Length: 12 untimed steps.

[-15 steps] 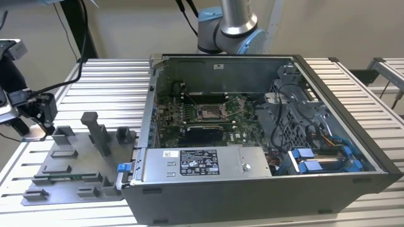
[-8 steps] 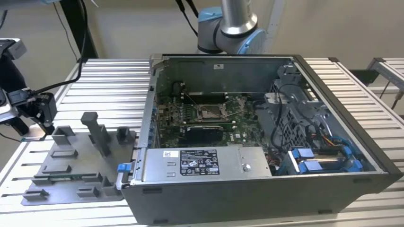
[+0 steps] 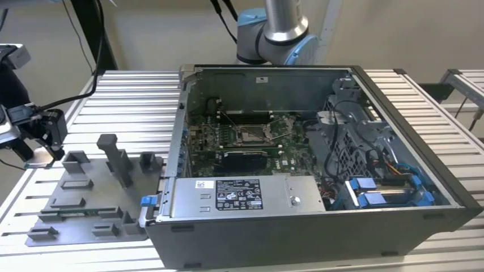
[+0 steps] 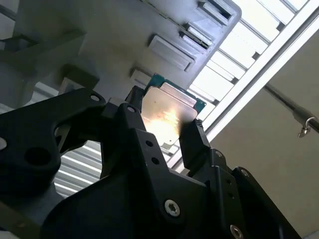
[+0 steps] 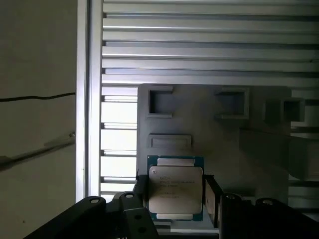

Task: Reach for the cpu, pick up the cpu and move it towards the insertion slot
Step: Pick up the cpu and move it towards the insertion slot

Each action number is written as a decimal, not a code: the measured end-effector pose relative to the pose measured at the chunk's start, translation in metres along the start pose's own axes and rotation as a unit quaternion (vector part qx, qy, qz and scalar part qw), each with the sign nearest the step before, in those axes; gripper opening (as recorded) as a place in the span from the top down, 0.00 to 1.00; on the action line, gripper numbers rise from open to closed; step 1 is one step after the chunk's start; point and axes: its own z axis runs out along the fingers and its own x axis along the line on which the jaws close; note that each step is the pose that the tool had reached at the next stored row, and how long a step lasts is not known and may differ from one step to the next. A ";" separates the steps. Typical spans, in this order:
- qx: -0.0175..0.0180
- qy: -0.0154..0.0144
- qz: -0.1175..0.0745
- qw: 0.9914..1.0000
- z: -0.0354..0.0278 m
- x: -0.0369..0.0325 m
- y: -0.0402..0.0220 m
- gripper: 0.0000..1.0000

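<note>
The cpu (image 5: 176,191), a flat square chip with a silvery face and green rim, sits between the two black fingers of my gripper (image 5: 177,201), which is shut on its edges. The second wrist view shows the same grip, with the cpu (image 4: 167,112) glinting between the fingers (image 4: 195,142). At the exterior view's far left, my gripper (image 3: 44,152) hangs above the table's edge with the cpu (image 3: 36,165) at its tip, lifted just off the grey fixture plate (image 3: 83,212). The insertion slot (image 3: 252,133) lies inside the open computer case, well off to the exterior view's right.
The open computer case (image 3: 318,226) takes up the middle of the slatted metal table (image 3: 128,102). Upright grey fixture blocks (image 3: 113,156) stand on the plate between my gripper and the case. The arm's base (image 3: 276,34) rises behind the case.
</note>
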 end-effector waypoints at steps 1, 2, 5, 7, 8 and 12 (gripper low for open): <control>0.000 0.000 0.000 1.000 -0.0003 0.0000 0.0000 1.00; 0.000 0.000 0.000 1.000 -0.0006 0.0000 0.0000 1.00; 0.000 0.000 0.000 1.000 -0.0016 0.0000 0.0001 1.00; 0.000 0.000 0.000 1.000 -0.0021 0.0000 0.0001 1.00; 0.000 0.000 0.000 1.000 -0.0023 0.0000 0.0001 1.00; 0.000 0.000 0.000 1.000 -0.0047 0.0000 0.0002 1.00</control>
